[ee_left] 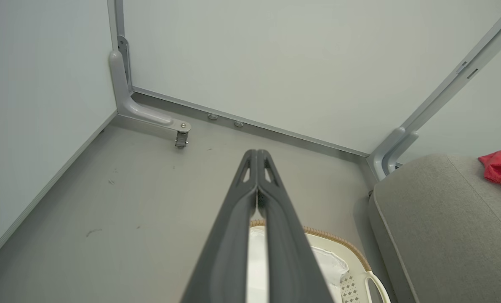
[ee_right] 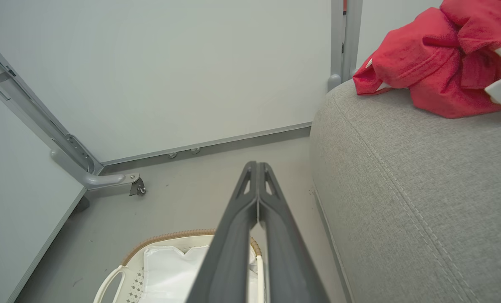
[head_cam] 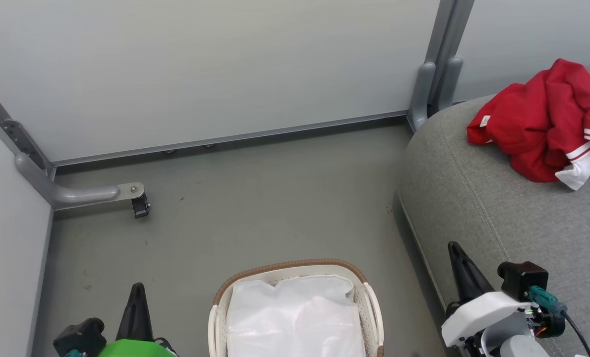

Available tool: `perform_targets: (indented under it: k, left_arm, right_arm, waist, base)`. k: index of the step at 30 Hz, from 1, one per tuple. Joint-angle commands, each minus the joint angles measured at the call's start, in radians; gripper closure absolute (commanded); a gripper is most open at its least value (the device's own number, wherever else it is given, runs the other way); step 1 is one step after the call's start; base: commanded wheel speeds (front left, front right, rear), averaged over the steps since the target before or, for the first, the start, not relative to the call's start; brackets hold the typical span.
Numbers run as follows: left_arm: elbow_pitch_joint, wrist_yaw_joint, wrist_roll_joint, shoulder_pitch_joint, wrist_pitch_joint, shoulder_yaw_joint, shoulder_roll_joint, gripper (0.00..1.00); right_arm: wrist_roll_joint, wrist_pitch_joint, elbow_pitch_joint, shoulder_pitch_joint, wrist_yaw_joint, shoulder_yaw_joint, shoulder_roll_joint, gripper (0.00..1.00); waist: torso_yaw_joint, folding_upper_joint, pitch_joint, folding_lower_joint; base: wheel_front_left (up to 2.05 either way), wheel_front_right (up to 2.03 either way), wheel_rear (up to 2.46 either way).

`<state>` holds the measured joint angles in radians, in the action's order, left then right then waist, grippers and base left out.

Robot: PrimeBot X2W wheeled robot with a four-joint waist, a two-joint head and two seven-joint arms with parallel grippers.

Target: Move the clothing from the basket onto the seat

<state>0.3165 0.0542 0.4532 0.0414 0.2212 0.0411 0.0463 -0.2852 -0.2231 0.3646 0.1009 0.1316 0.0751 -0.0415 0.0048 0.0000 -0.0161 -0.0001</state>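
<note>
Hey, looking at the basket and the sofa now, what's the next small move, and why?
I'd likely just park both arms: the red clothing lies on the seat, the basket holds just a white sheet where visible, and the left end effector and right end effector are shut, holding nothing.

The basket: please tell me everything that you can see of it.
The basket is oval, of white perforated plastic, with a brown woven-look rim and white side handles. It stands upright on the grey floor, beside the seat but apart from it. Inside lies a thin white sheet; the visible part holds nothing red.
</note>
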Motion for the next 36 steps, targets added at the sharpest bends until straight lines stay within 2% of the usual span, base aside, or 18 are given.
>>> perform_targets:
  k: [1,17,36]
  left_arm:
    - [-0.019,0.01,0.047,-0.022,-0.009,-0.009,0.002,1.0]
    - [-0.033,0.024,0.285,-0.052,-0.078,-0.039,0.003,1.0]
    - [-0.045,0.039,0.519,-0.081,-0.147,-0.071,0.004,1.0]
  right_arm:
    - [-0.053,0.011,-0.022,0.015,0.0,-0.01,-0.003,1.0]
    - [-0.324,0.08,-0.045,0.014,0.0,-0.049,-0.005,1.0]
    - [-0.592,0.149,-0.066,0.014,-0.001,-0.087,-0.006,1.0]
  waist:
    - [0.0,0.0,0.0,0.0001]
    - [-0.001,0.0,0.002,0.0001]
    - [-0.002,0.0,0.004,0.0001]
  base:
    - [0.0,0.0,0.0]
    - [0.0,0.0,0.0]
    - [0.0,0.0,0.0]
